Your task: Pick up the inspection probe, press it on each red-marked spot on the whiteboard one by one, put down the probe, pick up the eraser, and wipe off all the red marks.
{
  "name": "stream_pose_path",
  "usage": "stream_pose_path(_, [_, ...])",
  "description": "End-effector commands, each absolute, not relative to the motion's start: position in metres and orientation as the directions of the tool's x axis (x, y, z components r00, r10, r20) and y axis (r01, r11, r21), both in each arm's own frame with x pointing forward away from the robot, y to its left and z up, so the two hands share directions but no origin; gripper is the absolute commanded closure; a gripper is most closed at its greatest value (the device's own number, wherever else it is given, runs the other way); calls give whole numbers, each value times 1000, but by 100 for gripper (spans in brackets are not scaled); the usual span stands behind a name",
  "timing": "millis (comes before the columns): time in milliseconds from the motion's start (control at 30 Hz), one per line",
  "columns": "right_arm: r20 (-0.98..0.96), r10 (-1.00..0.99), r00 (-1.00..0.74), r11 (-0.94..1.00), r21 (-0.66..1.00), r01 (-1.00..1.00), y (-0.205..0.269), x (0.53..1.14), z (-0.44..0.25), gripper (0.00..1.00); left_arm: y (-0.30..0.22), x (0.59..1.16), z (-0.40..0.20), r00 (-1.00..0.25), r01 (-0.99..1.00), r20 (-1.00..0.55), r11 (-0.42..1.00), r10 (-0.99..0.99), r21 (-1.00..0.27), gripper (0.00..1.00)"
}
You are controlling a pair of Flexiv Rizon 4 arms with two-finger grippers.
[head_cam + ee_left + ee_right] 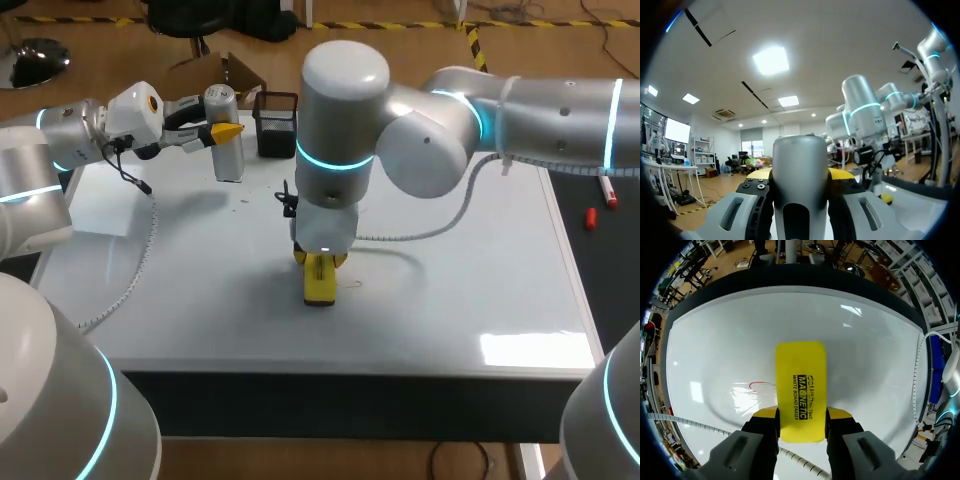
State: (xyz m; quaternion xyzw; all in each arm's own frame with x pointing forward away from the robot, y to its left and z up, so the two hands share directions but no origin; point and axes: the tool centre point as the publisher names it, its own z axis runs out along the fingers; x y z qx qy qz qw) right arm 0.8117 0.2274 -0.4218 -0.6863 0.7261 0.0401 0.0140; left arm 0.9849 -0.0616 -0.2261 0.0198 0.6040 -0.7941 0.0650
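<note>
The inspection probe (228,150), a silver-grey cylinder, is held upright in the air over the back left of the whiteboard (450,290). My left gripper (228,131) is shut on its upper part. In the left wrist view the probe (800,155) fills the gap between the yellow-tipped fingers of the left gripper (800,176). My right arm reaches to the board's middle, where my right gripper (320,262) is shut on the yellow eraser (319,282), which points down at the board. In the right wrist view the eraser (801,385) sits in the right gripper (802,415), with a thin red mark (758,385) just beside it.
A black mesh pen holder (277,122) stands at the back of the board, right of the probe. Red markers (607,190) lie on the dark surface off the board's right edge. A white coiled cable (130,270) trails across the board's left side.
</note>
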Motion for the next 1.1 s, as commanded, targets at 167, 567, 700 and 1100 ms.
stream_pose_path(167, [-64, -995, -74, 71, 44, -996, 230, 809, -437, 100, -62, 984, -224, -990, 129, -111, -259, -84, -957, 100])
stream_pose_path(567, [-39, -991, -127, 124, 78, -989, 216, 810, -465, 100, -62, 984, -224, -990, 129, -111, -259, -84, -957, 100])
stream_pose_path(700, [-16, -988, -152, 150, 93, -984, 208, 809, -474, 100, -62, 984, -224, -990, 129, -111, -259, -84, -957, 100])
stream_pose_path(1100, [64, -963, -260, 265, 84, -961, 178, 808, -505, 100, -62, 984, -224, -990, 129, -111, -259, -84, -957, 100])
